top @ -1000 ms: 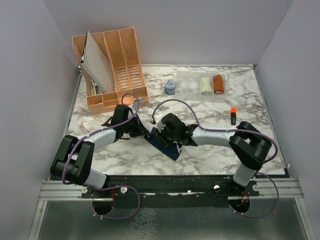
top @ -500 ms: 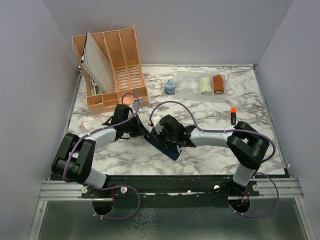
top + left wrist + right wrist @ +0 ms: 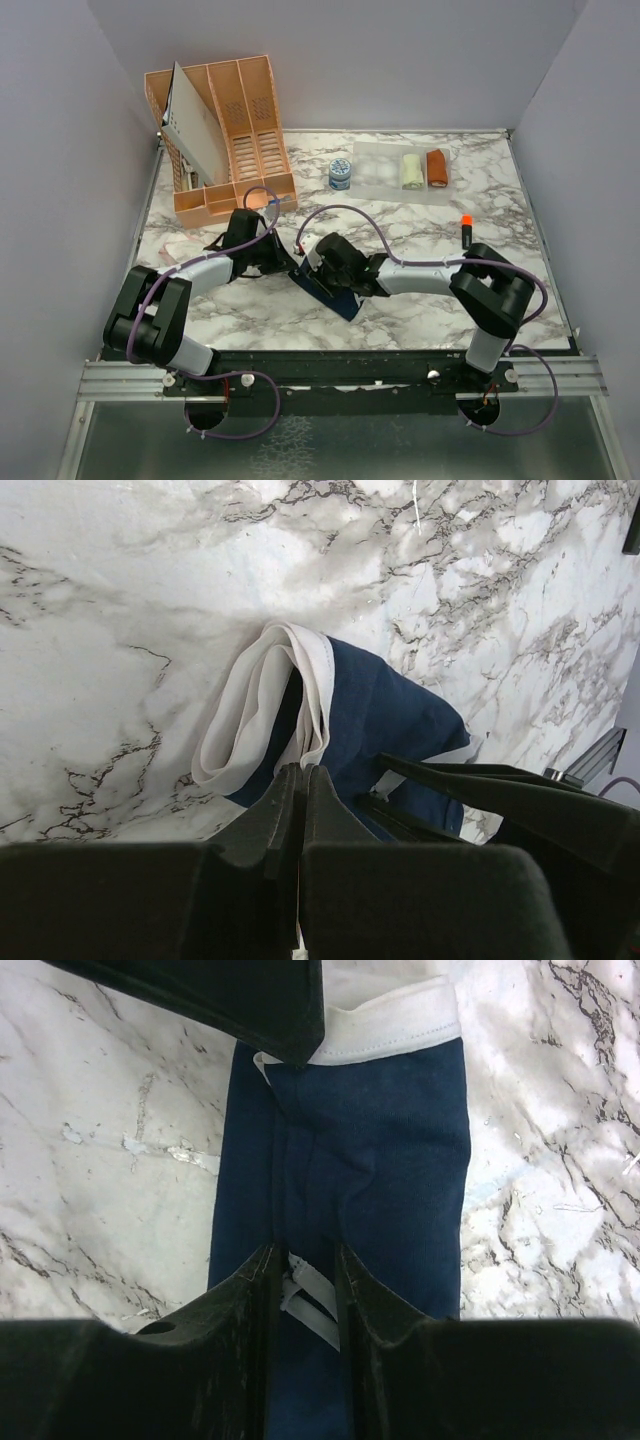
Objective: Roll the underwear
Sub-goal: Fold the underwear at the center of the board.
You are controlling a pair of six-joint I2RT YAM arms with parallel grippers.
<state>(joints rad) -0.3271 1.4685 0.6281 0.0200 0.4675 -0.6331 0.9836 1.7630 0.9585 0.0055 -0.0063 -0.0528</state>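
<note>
Right gripper [image 3: 302, 1260], slightly open, is straddling the navy underwear [image 3: 400, 1150] at lower centre, seemingly to roll it, while the closed left gripper [image 3: 302, 778] is anchoring its upper edge.

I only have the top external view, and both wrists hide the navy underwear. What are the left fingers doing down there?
Observer: The left gripper is shut, its fingers pressed together, with the tips at the edge of the navy underwear.
Operator: Has a roll begun?
Observer: The white waistband end is curled over into a loose loop. The rest lies mostly flat.
Operator: And the right?
Observer: The right gripper shows a narrow gap, with a ridge of navy cloth and white tag strips in it. I cannot tell whether it grips.
</note>
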